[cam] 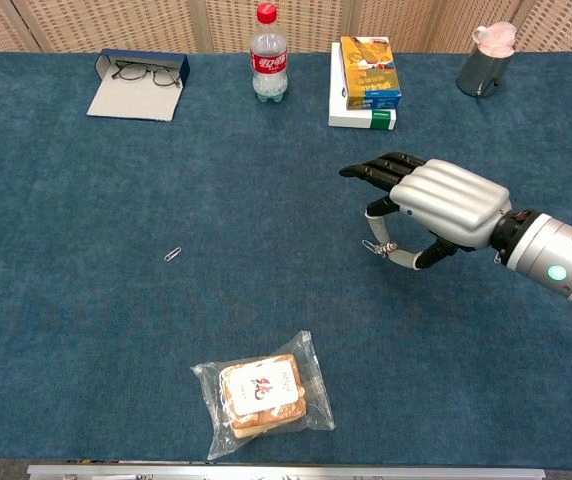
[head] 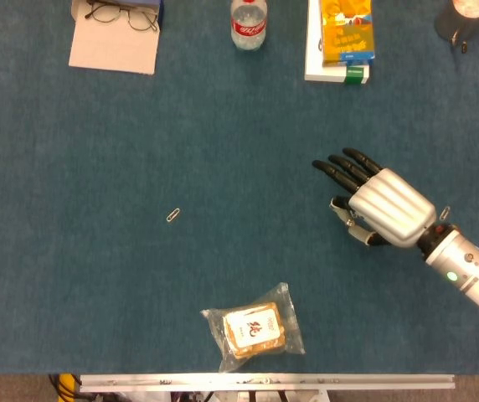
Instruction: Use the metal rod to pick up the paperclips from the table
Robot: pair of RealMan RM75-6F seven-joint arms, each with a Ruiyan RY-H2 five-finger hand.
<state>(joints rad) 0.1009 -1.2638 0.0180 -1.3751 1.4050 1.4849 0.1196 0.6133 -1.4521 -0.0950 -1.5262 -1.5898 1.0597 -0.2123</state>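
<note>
My right hand [head: 385,205] [cam: 444,201] hovers over the right part of the blue table, fingers stretched out to the left. Under its palm the thumb pinches a short metal rod [cam: 399,259] [head: 356,234]. A small wire shape that looks like a paperclip [cam: 371,246] clings to the rod's left tip. One paperclip [head: 172,215] [cam: 173,254] lies alone on the cloth at centre left. Another paperclip [head: 445,213] lies next to my right wrist; the chest view hides it. My left hand is out of both views.
A bagged snack [head: 254,328] [cam: 262,394] lies near the front edge. Along the far edge stand a glasses case with glasses [cam: 138,83], a plastic bottle [cam: 269,53], stacked boxes [cam: 366,81] and a metal cup [cam: 484,62].
</note>
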